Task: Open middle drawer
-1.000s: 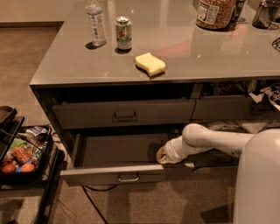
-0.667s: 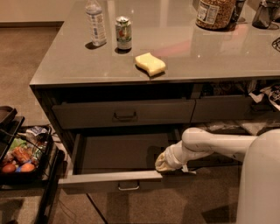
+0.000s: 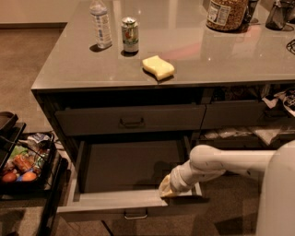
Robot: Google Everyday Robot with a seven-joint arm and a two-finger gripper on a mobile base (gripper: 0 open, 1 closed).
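The middle drawer (image 3: 115, 201) stands wide open below the worktop (image 3: 216, 60), its flat front drawn out toward the near side so that the dark floor and paler inner sides show from above. Its small handle (image 3: 136, 213) sits at the centre of the front, just below the top edge. The tool (image 3: 166, 189) is at the right end of that front edge, low against the inner side of the drawer front. It looks pale and blurred there, and I cannot tell whether it is apart, together or clamped on the edge. The white arm (image 3: 221, 160) reaches to it from the right, crossing the near right corner of the drawer. Directly above the open drawer, the upper drawer (image 3: 92, 120) is shut, with its own dark handle (image 3: 132, 122) at the centre. On the worktop, toward the far left, a water bottle (image 3: 101, 25) stands upright with a drinks can (image 3: 130, 34) just beside it on the right. A yellow sponge (image 3: 158, 67) lies nearer the front edge, apart from both. A large jar (image 3: 226, 14) stands at the far right. To the left of the cabinet, a dark cart (image 3: 9, 123) on the floor holds packets and round fruit.
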